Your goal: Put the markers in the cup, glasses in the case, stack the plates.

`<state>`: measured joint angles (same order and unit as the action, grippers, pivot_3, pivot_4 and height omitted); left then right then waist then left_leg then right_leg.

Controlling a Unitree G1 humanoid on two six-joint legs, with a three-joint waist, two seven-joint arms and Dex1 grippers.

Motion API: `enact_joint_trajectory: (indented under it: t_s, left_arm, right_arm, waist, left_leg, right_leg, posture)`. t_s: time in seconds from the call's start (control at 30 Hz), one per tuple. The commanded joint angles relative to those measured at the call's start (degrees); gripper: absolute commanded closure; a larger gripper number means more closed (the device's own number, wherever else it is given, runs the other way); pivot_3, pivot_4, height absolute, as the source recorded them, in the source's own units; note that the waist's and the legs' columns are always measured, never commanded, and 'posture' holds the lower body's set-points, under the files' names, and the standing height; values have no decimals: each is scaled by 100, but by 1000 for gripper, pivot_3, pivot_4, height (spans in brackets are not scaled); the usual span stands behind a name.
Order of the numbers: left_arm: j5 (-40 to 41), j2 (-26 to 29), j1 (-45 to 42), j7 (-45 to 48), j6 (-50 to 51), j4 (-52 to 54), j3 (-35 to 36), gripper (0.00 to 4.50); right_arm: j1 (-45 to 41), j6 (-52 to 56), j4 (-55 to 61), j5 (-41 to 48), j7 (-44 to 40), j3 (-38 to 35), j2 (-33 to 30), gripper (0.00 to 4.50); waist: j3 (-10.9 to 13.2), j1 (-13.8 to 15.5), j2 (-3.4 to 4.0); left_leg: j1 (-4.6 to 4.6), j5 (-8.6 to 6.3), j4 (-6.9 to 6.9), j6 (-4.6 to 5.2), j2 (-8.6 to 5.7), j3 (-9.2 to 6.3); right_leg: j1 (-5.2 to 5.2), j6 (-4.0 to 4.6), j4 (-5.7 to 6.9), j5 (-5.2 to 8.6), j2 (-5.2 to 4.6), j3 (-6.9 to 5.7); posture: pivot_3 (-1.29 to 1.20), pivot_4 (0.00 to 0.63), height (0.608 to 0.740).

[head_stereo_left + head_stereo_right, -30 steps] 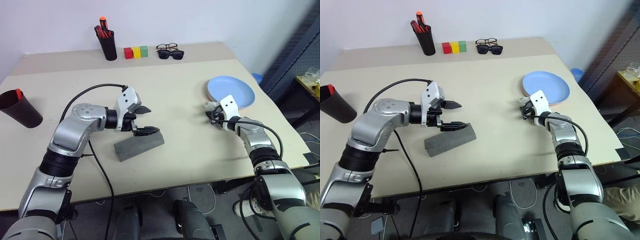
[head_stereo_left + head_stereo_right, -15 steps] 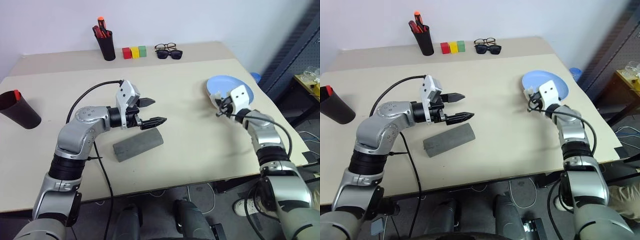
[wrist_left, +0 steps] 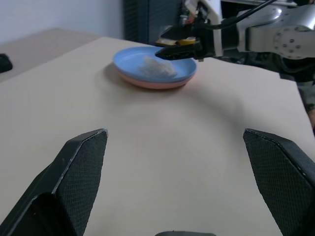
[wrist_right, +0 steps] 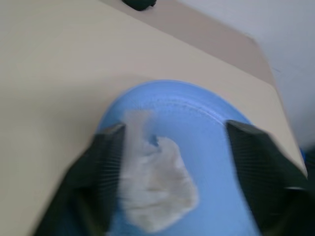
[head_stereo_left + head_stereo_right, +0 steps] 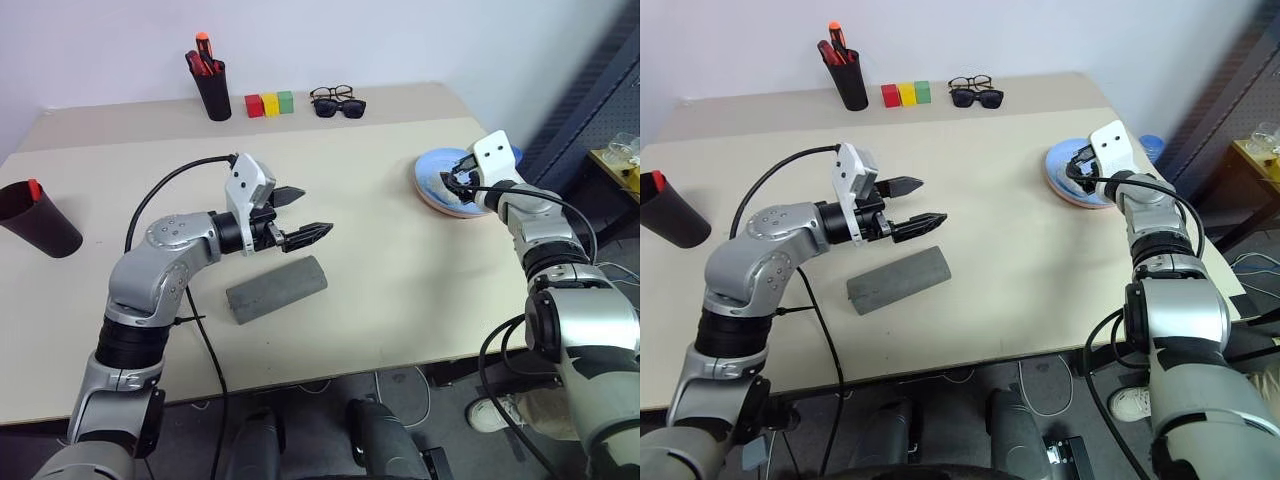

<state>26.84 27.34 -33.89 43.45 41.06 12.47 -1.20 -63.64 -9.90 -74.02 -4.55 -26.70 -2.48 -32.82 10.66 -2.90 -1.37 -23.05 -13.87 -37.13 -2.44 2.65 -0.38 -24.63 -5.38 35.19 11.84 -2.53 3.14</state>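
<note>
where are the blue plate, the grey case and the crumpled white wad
blue plate (image 5: 440, 172): left eye view, bare left part of its surface
grey case (image 5: 277, 288): left eye view, middle of its closed shell
crumpled white wad (image 4: 156, 189): right wrist view, its centre

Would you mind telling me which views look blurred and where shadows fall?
Right wrist view: soft all over, the blue plate and white wad smeared. Left wrist view: the table sharp, a faint shadow under the plates. Left eye view: crisp, a soft shadow beside the grey case.
</note>
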Motion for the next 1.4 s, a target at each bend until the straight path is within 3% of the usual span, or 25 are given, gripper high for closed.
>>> enact_joint_trajectory:
  t_s: [0.03,0.17,0.27,0.4,0.5,0.67,0.93,1.4]
  left_arm:
    - [-117,-4,28,-231,-170,115,92,0]
    - [-501,-210,242,-600,-898,-110,111,0]
    - [-819,-273,687,-917,-1505,-272,267,0]
    - [-819,-122,1114,-903,-1587,-230,393,0]
    - [-692,54,1502,-868,-1579,-45,722,0]
    - [-394,323,2155,-788,-1357,383,1155,0]
    - [114,533,2887,-617,-1110,851,1533,0]
    - [758,835,3211,-465,-952,1231,1957,0]
  right_arm:
    - [-168,-334,134,-17,48,-67,-80,692]
    - [40,-815,495,270,-414,-254,-90,692]
    - [893,-634,1922,825,-1363,-360,-39,692]
    - [2631,875,4899,1748,-2118,-484,-246,692]
    - [4153,2064,7146,2296,-2087,-759,-533,692]
    - [5990,3011,8953,2853,-2006,-1657,-956,692]
    - [7417,3230,9673,3172,-2061,-2609,-1006,692]
    - [7424,3359,9858,3338,-1751,-2654,-901,692]
  waist:
    - [0,-7,0]
    - [0,-39,0]
    - [-1,-40,-1]
    - [0,33,0]
    - [2,92,9]
    - [0,83,5]
    - [-3,41,-2]
    - [-1,44,-6]
  left_leg:
    - [0,0,0,0,0,0]
    - [0,0,3,0,0,0]
    - [3,0,6,0,0,-1]
    - [6,0,9,0,1,-3]
    - [1,0,5,0,1,-3]
    - [9,-2,-11,-2,0,4]
    - [24,-4,-2,-4,2,11]
    - [5,-6,1,-5,3,11]
  right_leg:
    - [0,-1,0,0,0,0]
    - [0,-7,-1,-4,0,0]
    - [3,-17,-3,-9,0,0]
    - [3,-24,5,-8,1,-1]
    - [1,-24,7,-6,-2,-3]
    - [8,1,2,5,-9,-2]
    - [15,-12,-13,17,-13,-1]
    - [6,-9,-41,16,-14,-2]
  posture:
    - [0,150,740]
    - [0,150,740]
    - [0,150,740]
    - [0,150,740]
    - [0,150,740]
    - [0,150,740]
    - [0,150,740]
    - [0,150,740]
